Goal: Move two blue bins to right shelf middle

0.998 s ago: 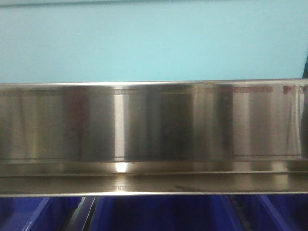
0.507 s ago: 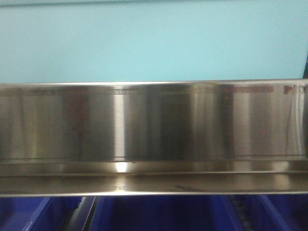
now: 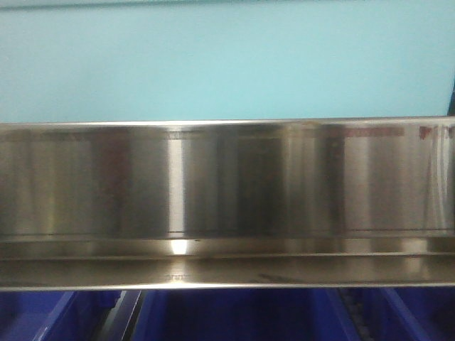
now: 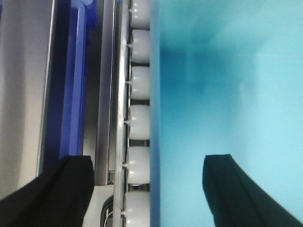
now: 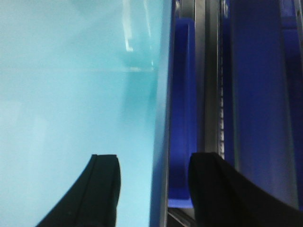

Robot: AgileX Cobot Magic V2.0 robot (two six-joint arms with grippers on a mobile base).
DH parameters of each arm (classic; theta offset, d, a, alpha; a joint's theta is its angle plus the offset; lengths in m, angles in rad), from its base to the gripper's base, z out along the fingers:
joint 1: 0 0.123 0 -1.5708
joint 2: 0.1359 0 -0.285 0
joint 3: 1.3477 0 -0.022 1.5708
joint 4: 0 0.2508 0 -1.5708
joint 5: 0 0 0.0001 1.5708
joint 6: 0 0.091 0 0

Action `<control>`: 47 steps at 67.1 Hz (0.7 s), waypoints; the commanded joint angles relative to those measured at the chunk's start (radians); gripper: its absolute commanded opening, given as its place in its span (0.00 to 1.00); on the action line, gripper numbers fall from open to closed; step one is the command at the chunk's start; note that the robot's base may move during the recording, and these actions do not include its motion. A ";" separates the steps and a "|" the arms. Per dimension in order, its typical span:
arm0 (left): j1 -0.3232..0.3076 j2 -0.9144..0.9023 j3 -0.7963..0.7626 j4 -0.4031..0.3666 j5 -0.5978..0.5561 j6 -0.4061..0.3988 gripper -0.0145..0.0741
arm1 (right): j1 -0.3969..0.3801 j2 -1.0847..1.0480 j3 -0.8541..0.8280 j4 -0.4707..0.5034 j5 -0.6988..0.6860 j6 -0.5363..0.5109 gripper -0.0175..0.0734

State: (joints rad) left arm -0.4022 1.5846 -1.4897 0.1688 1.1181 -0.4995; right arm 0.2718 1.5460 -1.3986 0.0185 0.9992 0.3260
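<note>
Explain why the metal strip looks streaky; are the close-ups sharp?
Front view: the steel shelf rail shows smeared vertical reflections, one glare spot. Left wrist view: white rollers look soft. Right wrist view: blue bin dark, blurred.

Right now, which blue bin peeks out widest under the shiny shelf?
The middle blue bin, between the rails; the left bin and right bin are cut off at the edges.
</note>
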 commanded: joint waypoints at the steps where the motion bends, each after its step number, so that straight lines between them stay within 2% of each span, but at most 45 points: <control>1: -0.004 0.003 0.001 -0.016 0.018 -0.008 0.57 | 0.001 0.001 -0.008 -0.018 0.014 0.000 0.43; 6: -0.004 0.003 0.001 -0.037 0.023 -0.008 0.44 | 0.001 0.001 -0.008 -0.018 0.026 -0.002 0.32; 14: -0.004 0.003 0.001 -0.059 0.017 0.003 0.13 | 0.002 0.001 -0.008 -0.018 0.044 -0.030 0.04; 17: -0.004 0.003 0.001 -0.070 0.017 0.022 0.03 | 0.002 -0.001 -0.008 -0.018 0.043 -0.030 0.01; 31: -0.024 -0.017 -0.036 -0.076 0.044 0.038 0.04 | 0.002 -0.043 -0.039 -0.044 0.036 -0.030 0.01; 37: -0.057 -0.041 -0.066 -0.035 0.044 0.025 0.04 | 0.005 -0.074 -0.061 -0.063 0.027 -0.022 0.01; 47: -0.120 -0.091 -0.133 0.076 0.041 -0.008 0.04 | 0.026 -0.122 -0.118 -0.117 0.015 -0.012 0.01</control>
State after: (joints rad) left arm -0.4834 1.5392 -1.5730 0.1880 1.1694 -0.4970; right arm 0.2813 1.4696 -1.4736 -0.0659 1.0540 0.3158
